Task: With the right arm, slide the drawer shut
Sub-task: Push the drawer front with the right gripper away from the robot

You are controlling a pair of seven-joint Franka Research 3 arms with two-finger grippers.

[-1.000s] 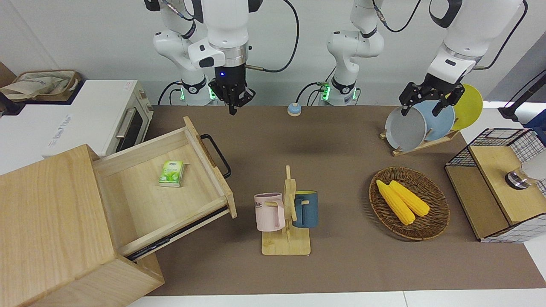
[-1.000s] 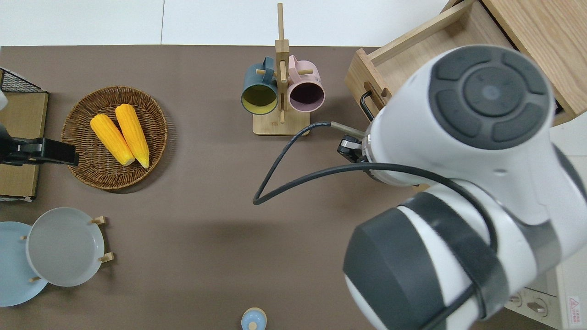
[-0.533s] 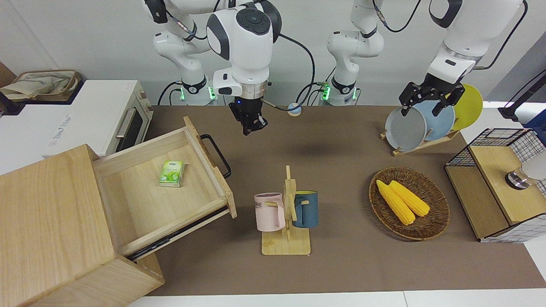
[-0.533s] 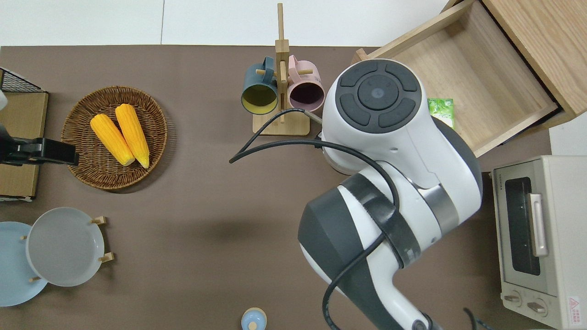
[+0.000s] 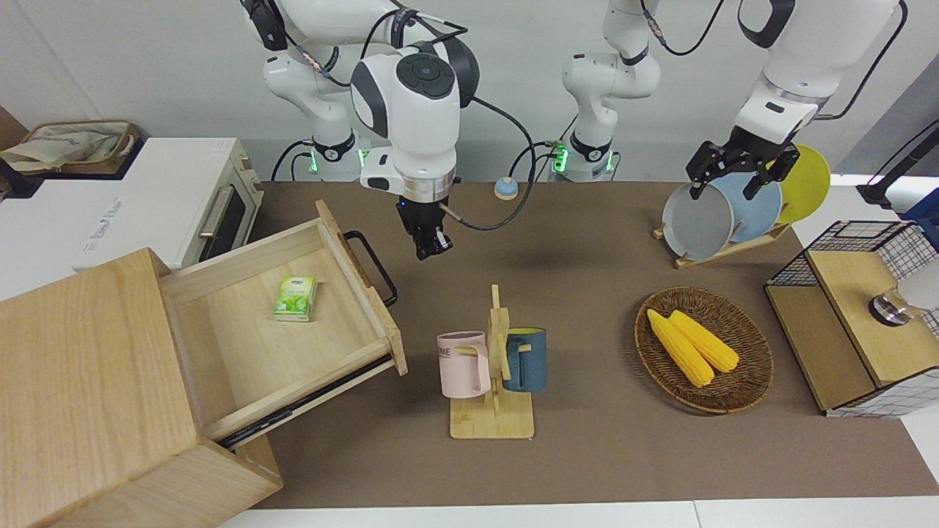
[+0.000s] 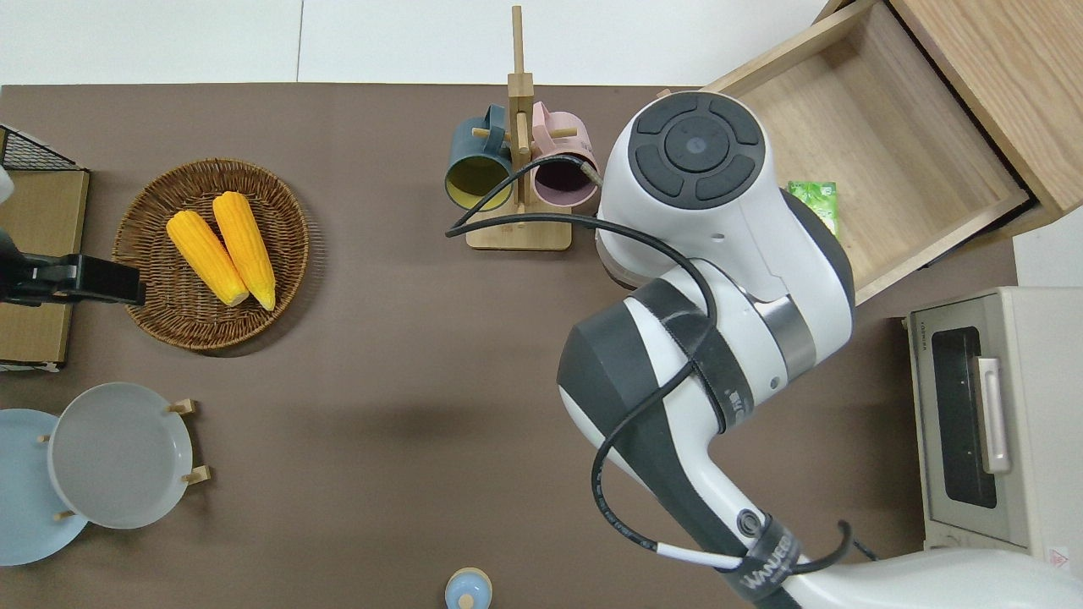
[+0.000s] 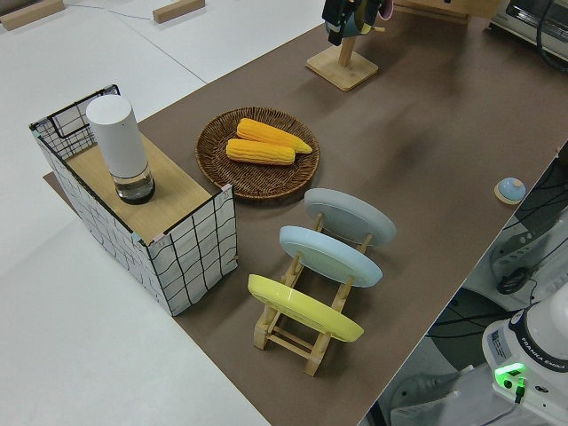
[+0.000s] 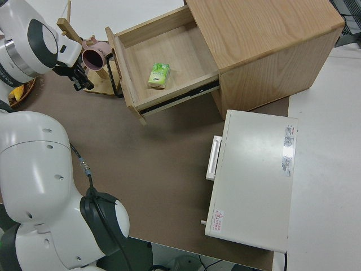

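The pale-wood drawer (image 5: 242, 352) stands pulled well out of its cabinet (image 5: 81, 352) at the right arm's end of the table. Its black bar handle (image 5: 375, 267) faces the table's middle. A green packet (image 5: 296, 298) lies inside. My right gripper (image 5: 429, 251) is shut and empty. It hangs over the mat beside the handle, apart from it, between the drawer front and the mug rack (image 5: 495, 367). In the overhead view the arm hides the gripper and the drawer's front; the drawer (image 6: 888, 144) shows open. The right side view shows the gripper (image 8: 80, 80) next to the handle (image 8: 115, 73). My left arm is parked, its gripper (image 5: 737, 176) open.
A white toaster oven (image 5: 183, 198) stands beside the cabinet, nearer to the robots. A basket (image 5: 748, 381) with two corn cobs, a plate rack (image 5: 726, 213) and a wood-and-wire box (image 5: 851, 323) are toward the left arm's end. A small blue bell (image 5: 505, 188) sits near the robots.
My right arm has swung out from the robots' edge of the table and come down, bringing its gripper next to the drawer's handle. The drawer has not moved.
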